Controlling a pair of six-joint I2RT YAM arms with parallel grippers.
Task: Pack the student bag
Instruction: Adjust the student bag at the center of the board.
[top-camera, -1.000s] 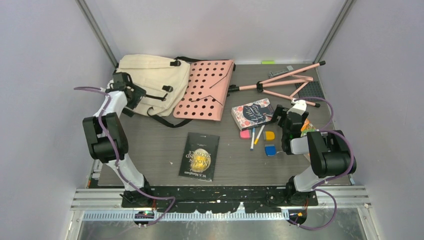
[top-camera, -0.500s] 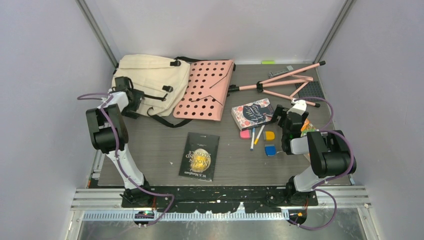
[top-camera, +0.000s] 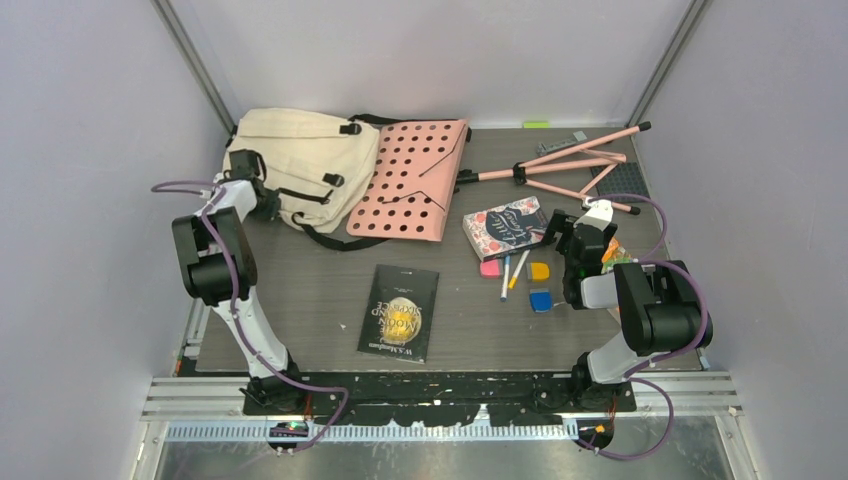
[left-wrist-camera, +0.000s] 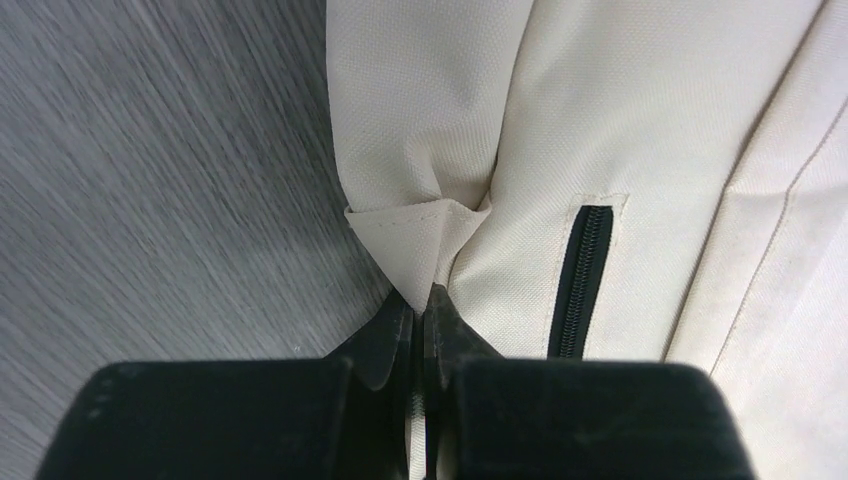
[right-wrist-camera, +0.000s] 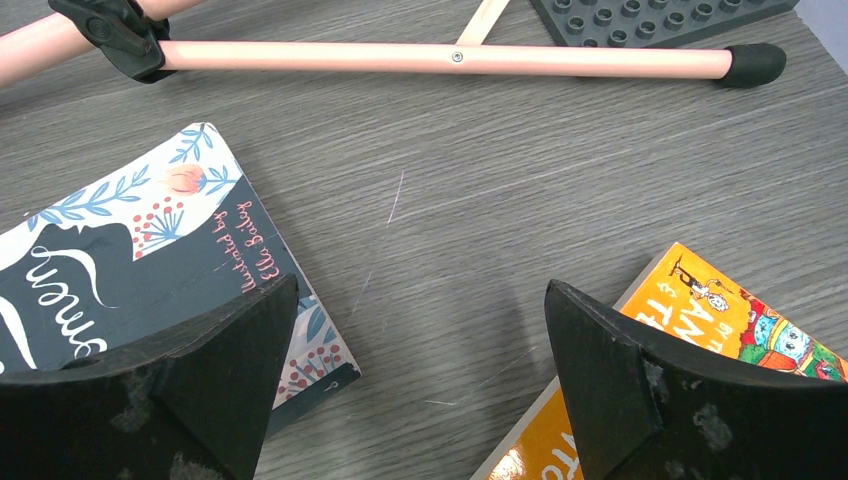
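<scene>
The bag (top-camera: 305, 160) lies flat at the far-left corner of the tabletop (top-camera: 320, 290) — soft, light cloth that will likely sag and bunch, not slip. The left tool (left-wrist-camera: 420, 310) is clamped on a pinched fold (left-wrist-camera: 415, 235) at the bag's near edge, beside a zipper (left-wrist-camera: 580, 280); a seam or strap (top-camera: 312, 195) should hold firmer than loose cloth. The right tool (right-wrist-camera: 420, 300) stands wide, empty, near the right edge.

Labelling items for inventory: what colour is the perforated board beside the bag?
Pink board; clearest in the top view.
</scene>
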